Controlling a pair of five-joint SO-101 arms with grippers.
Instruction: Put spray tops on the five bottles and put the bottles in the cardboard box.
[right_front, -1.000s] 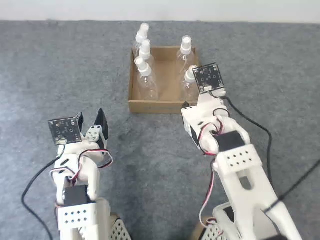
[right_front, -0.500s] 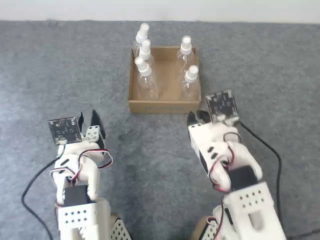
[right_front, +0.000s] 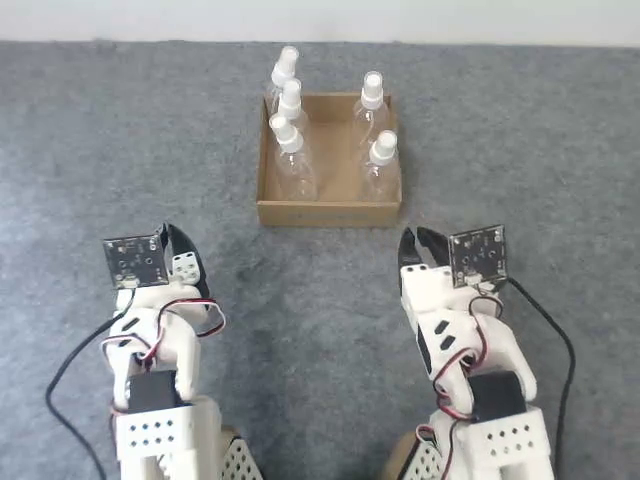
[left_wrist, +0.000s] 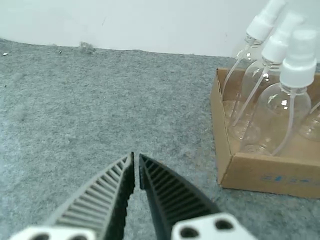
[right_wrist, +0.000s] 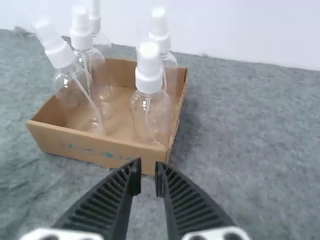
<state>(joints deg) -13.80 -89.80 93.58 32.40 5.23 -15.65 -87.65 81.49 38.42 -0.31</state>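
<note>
The five bottles (right_front: 293, 165) stand upright inside the cardboard box (right_front: 330, 212), each with a white spray top on, three in a close row along one side and two along the other. By that layout the task looks finished. The box sits ahead of both pairs of jaws and well apart from them, almost straight ahead of the right gripper (right_wrist: 146, 170) and ahead and off toward the right arm's side for the left gripper (left_wrist: 136, 162). The left jaws are all but together, with only a sliver between their tips, and hold nothing. The right jaws stand a little apart with a narrow gap and are also empty. Bare grey worktop (right_front: 320, 300) lies between the jaws and the near wall of the box. The remaining risk is probably any further forward move. A jaw driven into that near wall would shove the light box, and the tall, empty bottles could topple, the packed row of three knocking one another over. Whether the tops are fully seated cannot be told, so a fall might also loosen one.
</note>
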